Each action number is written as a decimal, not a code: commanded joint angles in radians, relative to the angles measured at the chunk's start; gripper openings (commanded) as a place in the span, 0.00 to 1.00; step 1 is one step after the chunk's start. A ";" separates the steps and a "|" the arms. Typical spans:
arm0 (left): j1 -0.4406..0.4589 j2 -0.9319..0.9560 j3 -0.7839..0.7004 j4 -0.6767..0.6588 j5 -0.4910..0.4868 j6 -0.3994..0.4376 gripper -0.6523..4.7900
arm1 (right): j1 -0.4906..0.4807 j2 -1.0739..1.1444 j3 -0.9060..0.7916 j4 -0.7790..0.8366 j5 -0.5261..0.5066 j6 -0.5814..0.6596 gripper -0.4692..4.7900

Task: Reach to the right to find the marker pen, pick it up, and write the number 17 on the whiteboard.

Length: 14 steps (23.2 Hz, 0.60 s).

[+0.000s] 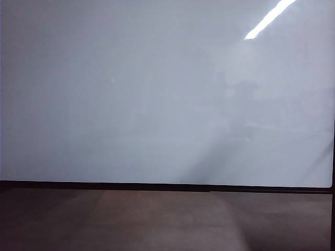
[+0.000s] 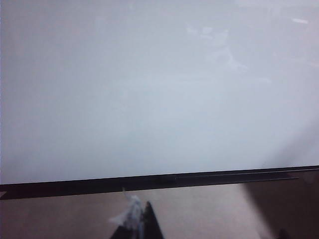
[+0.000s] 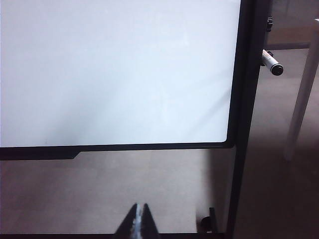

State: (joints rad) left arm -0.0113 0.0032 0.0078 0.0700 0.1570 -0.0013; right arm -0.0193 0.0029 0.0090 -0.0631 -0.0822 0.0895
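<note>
We see the whiteboard (image 1: pixel 157 94) filling the far view, blank, its black frame above the brown-grey floor (image 1: pixel 157 219). Our right end effector (image 3: pixel 140 221) hangs low before the board's lower right corner, jaws pressed together, holding nothing. The marker pen (image 3: pixel 272 62) sticks out just past the frame's right edge. Our left end effector (image 2: pixel 135 219) shows only blurred tips; we cannot tell its opening.

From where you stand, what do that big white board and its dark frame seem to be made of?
The whiteboard looks like a smooth, glossy coated panel, since it mirrors a ceiling light strip; the core can't be told. Its frame looks like black painted metal or plastic: thin, straight, matte. The marker pen beside the frame looks like plastic.
</note>
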 commanded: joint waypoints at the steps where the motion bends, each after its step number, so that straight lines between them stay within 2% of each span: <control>1: 0.000 0.001 0.001 0.013 0.004 -0.003 0.11 | 0.000 -0.001 0.002 0.019 -0.002 0.004 0.08; 7: -0.026 0.001 0.000 0.013 -0.003 -0.003 0.11 | 0.000 -0.001 0.002 0.023 -0.002 0.004 0.08; 11: -0.225 0.001 0.001 0.013 -0.033 -0.003 0.11 | 0.000 -0.001 0.002 0.036 -0.002 0.015 0.08; 12: -0.315 0.001 0.001 0.013 -0.033 -0.003 0.11 | 0.000 -0.001 0.002 0.044 -0.003 0.015 0.08; 13: -0.356 0.001 0.001 0.013 -0.033 -0.003 0.11 | 0.000 -0.001 0.002 0.046 -0.003 0.015 0.08; 14: -0.448 0.001 0.001 0.013 -0.033 -0.003 0.11 | 0.001 -0.001 0.002 0.052 -0.002 0.015 0.08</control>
State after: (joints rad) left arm -0.4183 0.0029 0.0078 0.0700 0.1207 -0.0013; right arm -0.0193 0.0029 0.0090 -0.0357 -0.0822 0.1005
